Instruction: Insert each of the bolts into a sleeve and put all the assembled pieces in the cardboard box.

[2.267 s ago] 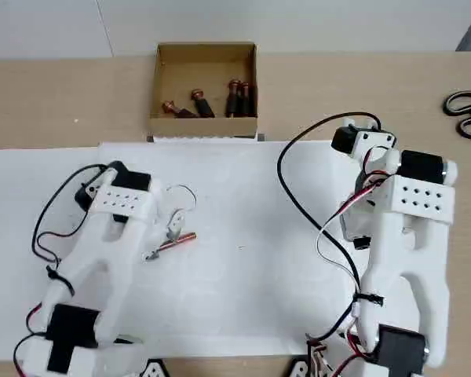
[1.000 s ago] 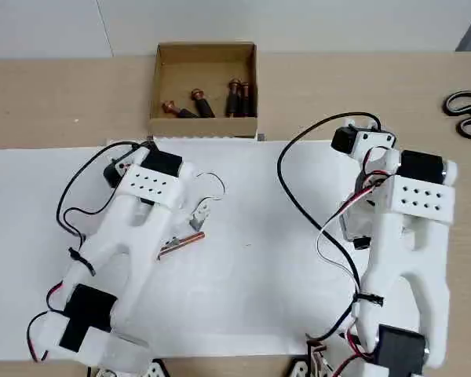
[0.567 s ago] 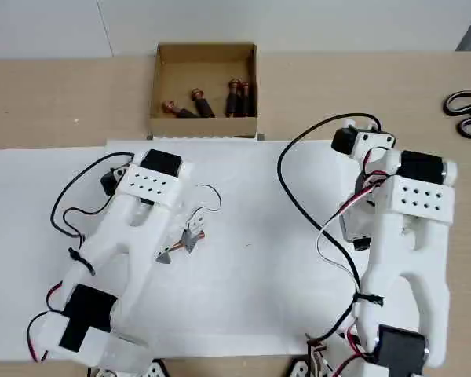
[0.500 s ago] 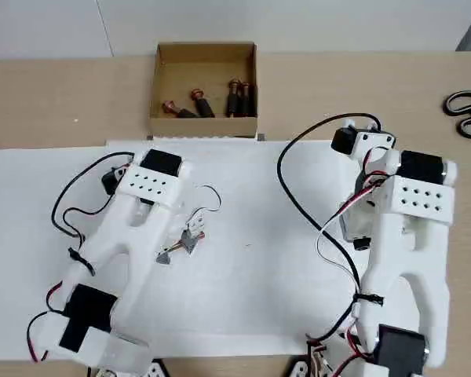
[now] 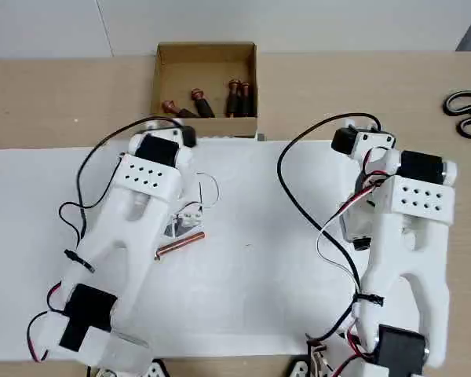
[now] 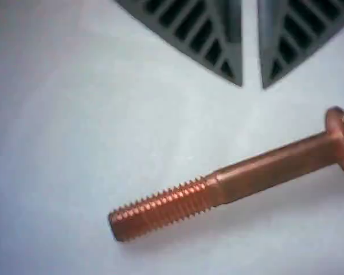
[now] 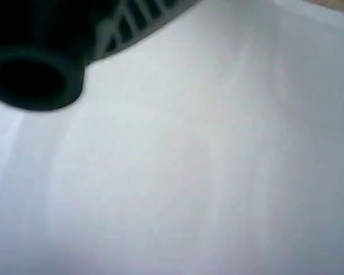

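Both my arms stretched forward.
My left gripper [image 6: 250, 80] points down, jaws barely parted; my right arm [image 5: 404, 236] lies straight, wrist bent down.

I lose the head of the bolt [image 6: 218, 192] past the edge; the sleeve [image 7: 34, 77] is blurred, partly cropped
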{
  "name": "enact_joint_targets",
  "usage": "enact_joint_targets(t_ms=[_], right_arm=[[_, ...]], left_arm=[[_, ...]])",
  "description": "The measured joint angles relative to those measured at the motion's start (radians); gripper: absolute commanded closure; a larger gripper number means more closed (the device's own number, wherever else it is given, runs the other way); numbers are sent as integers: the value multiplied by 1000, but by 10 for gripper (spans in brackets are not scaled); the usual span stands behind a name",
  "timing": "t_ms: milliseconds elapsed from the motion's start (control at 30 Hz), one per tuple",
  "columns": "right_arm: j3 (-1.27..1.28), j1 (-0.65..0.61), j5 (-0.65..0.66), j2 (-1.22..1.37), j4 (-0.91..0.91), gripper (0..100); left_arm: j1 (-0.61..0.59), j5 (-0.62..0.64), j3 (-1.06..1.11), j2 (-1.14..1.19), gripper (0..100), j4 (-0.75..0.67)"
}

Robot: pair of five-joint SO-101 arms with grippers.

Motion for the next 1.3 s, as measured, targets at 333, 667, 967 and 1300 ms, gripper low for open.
enact_joint_targets(t_ms=[333, 667, 967, 1300], right_arm=[[0, 0, 0, 0, 0, 995], [0, 0, 0, 0, 6, 995], [0, 0, 0, 0, 6, 995], [0, 0, 0, 0, 6, 995]], left_arm=[[-144, -727, 37, 2, 993, 2], [-166, -1200, 37, 2, 830, 2], [-167, -1323, 37, 46, 830, 2], [-169, -1336, 37, 176, 893, -29]])
